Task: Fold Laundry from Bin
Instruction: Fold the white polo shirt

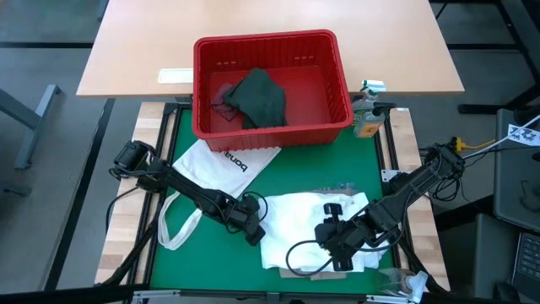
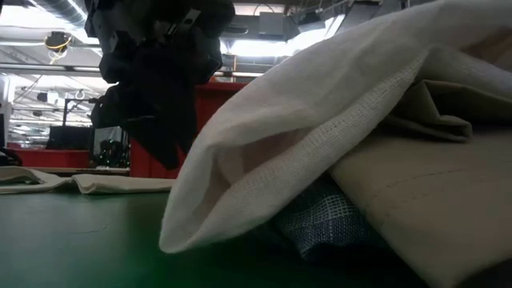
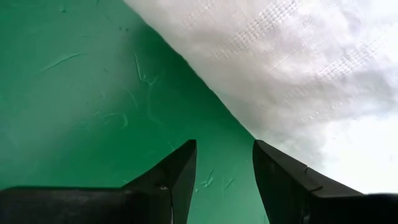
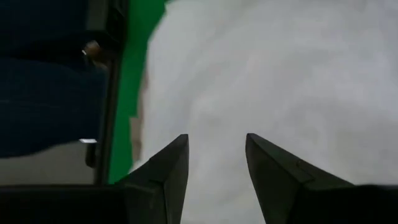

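A large white shirt [image 1: 312, 224] lies crumpled on the green mat [image 1: 312, 165] at the near right, over tan and blue-checked cloth seen in the low view [image 2: 328, 220]. My left gripper [image 1: 253, 232] is open just above the mat at the shirt's left edge [image 3: 261, 56]. My right gripper [image 1: 337, 253] is open above the shirt's near part [image 4: 280, 68]. The red bin [image 1: 272, 84] stands at the far edge with a dark green-grey top [image 1: 257, 97] inside.
A white tote bag with black lettering [image 1: 224, 160] lies left of centre, its long straps [image 1: 173, 224] trailing toward the near left. A bottle [image 1: 367, 114] stands right of the bin. A tan table lies beyond the mat.
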Robot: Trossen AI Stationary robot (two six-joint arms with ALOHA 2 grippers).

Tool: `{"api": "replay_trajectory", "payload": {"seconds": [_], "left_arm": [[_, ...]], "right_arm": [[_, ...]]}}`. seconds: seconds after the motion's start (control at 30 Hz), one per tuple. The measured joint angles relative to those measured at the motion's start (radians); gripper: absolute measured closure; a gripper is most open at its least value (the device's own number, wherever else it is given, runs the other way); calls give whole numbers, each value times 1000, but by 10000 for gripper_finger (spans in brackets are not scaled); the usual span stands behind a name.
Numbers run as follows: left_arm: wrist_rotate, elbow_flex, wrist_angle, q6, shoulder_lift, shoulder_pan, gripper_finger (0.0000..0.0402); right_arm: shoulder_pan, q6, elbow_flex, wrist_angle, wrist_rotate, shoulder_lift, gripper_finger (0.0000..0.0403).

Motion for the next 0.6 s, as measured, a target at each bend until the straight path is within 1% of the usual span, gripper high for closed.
{"api": "replay_trajectory", "payload": {"seconds": [0.13, 0.23, 0.37, 0.47, 0.6], "left_arm": [[-20, 0, -13, 2, 0, 0, 250], [-72, 0, -25, -2, 0, 1, 250], [-96, 0, 11, 2, 0, 2, 243], [-100, 0, 11, 24, 0, -8, 220], [-99, 0, 12, 19, 0, -26, 169]], "right_arm": [[0, 0, 0, 68, 0, 0, 242], [0, 0, 0, 112, 0, 0, 242], [0, 0, 0, 151, 0, 0, 242], [0, 0, 0, 170, 0, 0, 242], [0, 0, 0, 173, 0, 0, 242]]}}
